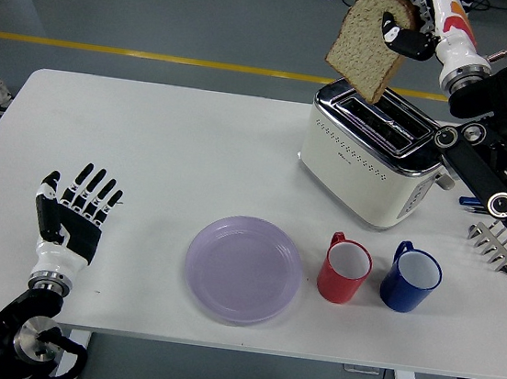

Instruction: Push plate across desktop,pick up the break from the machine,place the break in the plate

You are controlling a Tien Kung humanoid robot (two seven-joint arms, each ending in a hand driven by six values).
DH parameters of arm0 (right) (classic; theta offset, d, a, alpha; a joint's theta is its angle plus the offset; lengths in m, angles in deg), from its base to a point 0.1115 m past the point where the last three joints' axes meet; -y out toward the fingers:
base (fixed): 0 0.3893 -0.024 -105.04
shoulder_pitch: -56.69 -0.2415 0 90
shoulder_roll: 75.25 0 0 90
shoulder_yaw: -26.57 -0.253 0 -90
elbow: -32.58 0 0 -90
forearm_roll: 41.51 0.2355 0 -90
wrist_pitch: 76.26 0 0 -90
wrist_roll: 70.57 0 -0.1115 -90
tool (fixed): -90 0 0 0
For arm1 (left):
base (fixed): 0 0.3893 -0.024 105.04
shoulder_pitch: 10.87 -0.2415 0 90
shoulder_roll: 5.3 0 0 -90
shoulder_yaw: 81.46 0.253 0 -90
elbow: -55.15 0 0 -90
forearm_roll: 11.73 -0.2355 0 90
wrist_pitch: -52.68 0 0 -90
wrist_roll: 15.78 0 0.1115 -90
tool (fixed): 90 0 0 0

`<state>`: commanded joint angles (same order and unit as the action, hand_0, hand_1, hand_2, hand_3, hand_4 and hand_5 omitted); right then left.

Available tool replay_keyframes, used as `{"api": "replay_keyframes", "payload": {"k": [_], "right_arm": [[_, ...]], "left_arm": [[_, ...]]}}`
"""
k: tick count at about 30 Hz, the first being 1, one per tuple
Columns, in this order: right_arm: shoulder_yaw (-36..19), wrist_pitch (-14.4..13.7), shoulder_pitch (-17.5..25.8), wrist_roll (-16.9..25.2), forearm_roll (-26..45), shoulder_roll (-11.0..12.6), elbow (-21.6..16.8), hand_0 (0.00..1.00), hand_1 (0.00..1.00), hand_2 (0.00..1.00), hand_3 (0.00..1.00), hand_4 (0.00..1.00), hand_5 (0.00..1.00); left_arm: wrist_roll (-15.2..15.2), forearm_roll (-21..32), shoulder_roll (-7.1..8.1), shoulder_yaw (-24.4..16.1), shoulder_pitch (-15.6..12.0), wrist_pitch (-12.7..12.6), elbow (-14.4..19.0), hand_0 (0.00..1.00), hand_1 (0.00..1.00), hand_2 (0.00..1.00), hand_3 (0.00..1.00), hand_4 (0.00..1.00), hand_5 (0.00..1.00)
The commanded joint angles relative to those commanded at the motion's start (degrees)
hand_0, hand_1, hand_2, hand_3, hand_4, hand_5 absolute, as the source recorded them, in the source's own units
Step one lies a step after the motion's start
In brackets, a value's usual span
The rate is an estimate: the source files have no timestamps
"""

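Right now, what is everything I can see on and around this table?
Toaster: one, cream with chrome top, far right of the table.
Bread slice: one, brown, held in the air above the toaster.
Plate: one, pale purple, near the front edge, centre.
Red mug: one, right of the plate.
Blue mug: one, right of the red mug.
Table: one, white.
Floor line: one, yellow, behind the table.
Right hand: shut on the bread slice.
Left hand: open, front left of the table, holding nothing.
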<state>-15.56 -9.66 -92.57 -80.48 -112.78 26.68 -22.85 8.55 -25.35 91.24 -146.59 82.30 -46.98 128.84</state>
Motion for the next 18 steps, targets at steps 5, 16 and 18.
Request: {"api": "replay_keyframes", "payload": {"k": [5, 16, 18], "right_arm": [[2.0, 2.9, 3.7, -1.0, 11.9, 1.4, -7.3, 0.100, 0.195, 0.318, 0.433, 0.416, 0.002], [10.1, 3.8, 12.0, 0.3, 21.9, 2.5, -13.0, 0.098, 0.192, 0.319, 0.426, 0.420, 0.002], [11.0, 3.7, 12.8, 0.3, 22.2, 2.5, -13.3, 0.097, 0.192, 0.319, 0.421, 0.413, 0.002]], "left_arm": [[0.0, -0.1, -0.06, -0.2, -0.2, 0.0, 0.1, 0.763, 0.775, 0.806, 0.775, 0.502, 0.998], [0.0, -0.4, -0.23, -2.7, -1.3, 0.0, 0.3, 0.772, 0.819, 0.826, 0.807, 0.505, 0.998], [0.0, -0.5, -0.23, -2.8, -1.4, 0.0, 0.4, 0.775, 0.863, 0.851, 0.841, 0.505, 0.998]]}}
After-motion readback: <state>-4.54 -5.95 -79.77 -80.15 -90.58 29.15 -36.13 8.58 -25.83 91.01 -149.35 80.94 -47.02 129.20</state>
